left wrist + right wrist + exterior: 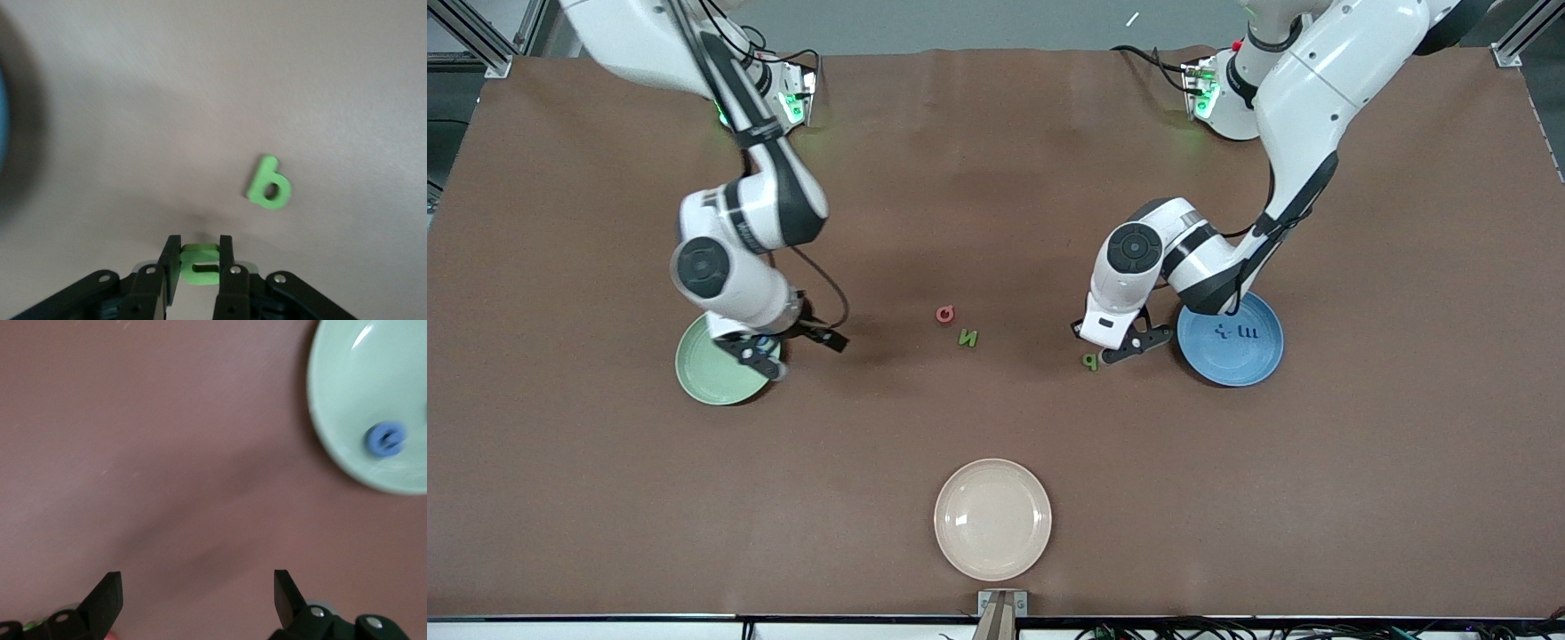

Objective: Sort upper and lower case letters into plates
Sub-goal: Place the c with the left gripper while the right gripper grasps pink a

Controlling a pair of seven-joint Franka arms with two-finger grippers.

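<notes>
At the blue plate's (1263, 366) edge, low over the counter (996, 222), we see the left tool (199, 265) clamped on a small green letter (199, 263), which the left wrist view shows pinched between its two fingers; we read it as the hooked lowercase one, though its shape is partly hidden. Just beside that tool the green p (1090, 361) lies flat on the counter, apart from the fingers. The right tool (763, 356) hangs beside the mint plate (703, 378) with its fingers spread wide and nothing between them. From there outward: in the mint plate the right wrist view shows one blue letter (385, 439), seemingly a C; whatever else lies in that plate is hidden under the arm in the front view, so we cannot count it. In the blue plate we make out two dark blue letters, an x (1223, 332) and an m (1248, 333), side by side. Mid-counter, between the two arms, the red Q (945, 314) and the green N (967, 338) lie close together. The cream plate (992, 519), nearest the front camera, holds nothing. We judge the sorting past halfway: the gripped letter and the p are left for the blue plate, Q and N for the mint one.
</notes>
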